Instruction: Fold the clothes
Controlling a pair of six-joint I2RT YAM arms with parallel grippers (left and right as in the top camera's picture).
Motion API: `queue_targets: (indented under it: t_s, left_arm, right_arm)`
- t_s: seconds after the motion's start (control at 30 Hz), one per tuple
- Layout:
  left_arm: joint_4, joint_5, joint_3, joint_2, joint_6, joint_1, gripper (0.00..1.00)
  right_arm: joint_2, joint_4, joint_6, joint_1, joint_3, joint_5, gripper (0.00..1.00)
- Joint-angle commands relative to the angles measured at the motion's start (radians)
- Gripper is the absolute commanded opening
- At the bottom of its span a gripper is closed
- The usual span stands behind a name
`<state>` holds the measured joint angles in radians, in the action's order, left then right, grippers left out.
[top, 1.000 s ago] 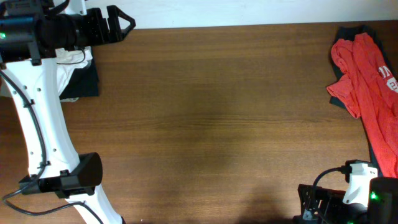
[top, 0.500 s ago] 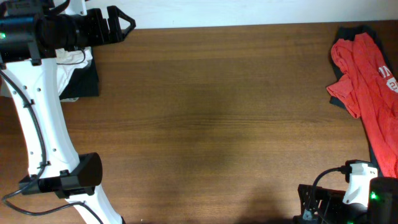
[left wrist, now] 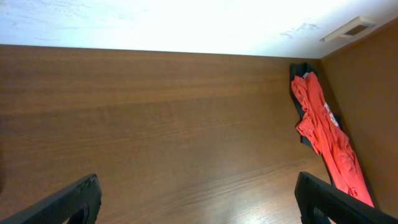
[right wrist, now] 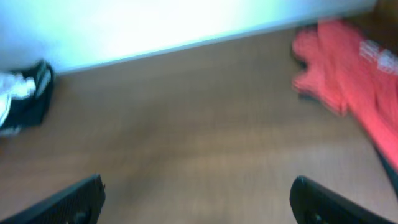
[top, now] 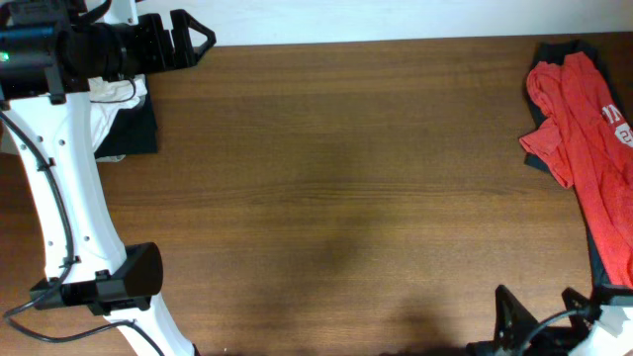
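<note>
1. The white T-shirt [top: 127,94] is in the far-left corner of the bench [top: 346,178]. It's a small white bundle lying on a dark folded garment [top: 136,129], right by the back edge. The left arm [top: 69,198] crosses over it, so only a bit of it shows from above.
2. The left pincer [left wrist: 196,190] is released, with its fingers [left wrist: 68,202] spread wide and nothing between them. It hangs at the back-left edge just beside that bundle, pointing along the bench toward the right.
3. The right pincer [right wrist: 198,190] is released too, wide apart and gripping nothing. From overhead, its black fingers and a bit of the white arm poke in at the near edge, down in the bottom-right corner. Its own camera view is pretty blurry.
4. A red shirt [top: 584,129] sprawls along the right edge on top of another dark garment [top: 534,158]. It runs from the back edge down toward the near-right corner, near the right pincer.
5. Between the two piles it's all bare wood, the whole middle from the back edge to the near one. Both piles hug the sides and sit well apart from each other.
</note>
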<state>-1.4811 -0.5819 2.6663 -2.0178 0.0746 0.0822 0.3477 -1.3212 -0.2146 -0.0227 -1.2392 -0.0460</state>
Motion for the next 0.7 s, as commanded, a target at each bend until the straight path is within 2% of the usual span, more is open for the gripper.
queue_targets:
  t_s: [0.0, 0.23, 0.33, 0.53, 0.67]
  left_arm:
    - [-0.002, 0.006, -0.002, 0.027, -0.016, -0.001, 0.99]
    - [-0.002, 0.006, -0.002, 0.027, -0.016, -0.001, 0.99]
    - [-0.002, 0.006, -0.002, 0.027, -0.016, -0.001, 0.99]
    - [-0.002, 0.006, -0.002, 0.027, -0.016, -0.001, 0.99]
    - [-0.002, 0.006, -0.002, 0.027, -0.016, -0.001, 0.99]
  right_arm:
    - [-0.06, 0.149, 0.069, 0.003, 0.21, 0.025, 0.99]
    - [-0.156, 0.715, 0.069, 0.002, 0.691, 0.004, 0.99]
    - [-0.207, 0.871, 0.068, -0.011, 0.825, -0.011, 0.99]
    - [-0.344, 1.023, 0.068, -0.017, 0.986, -0.029, 0.99]
    - [-0.344, 1.159, 0.069, -0.017, 1.05, -0.029, 0.99]
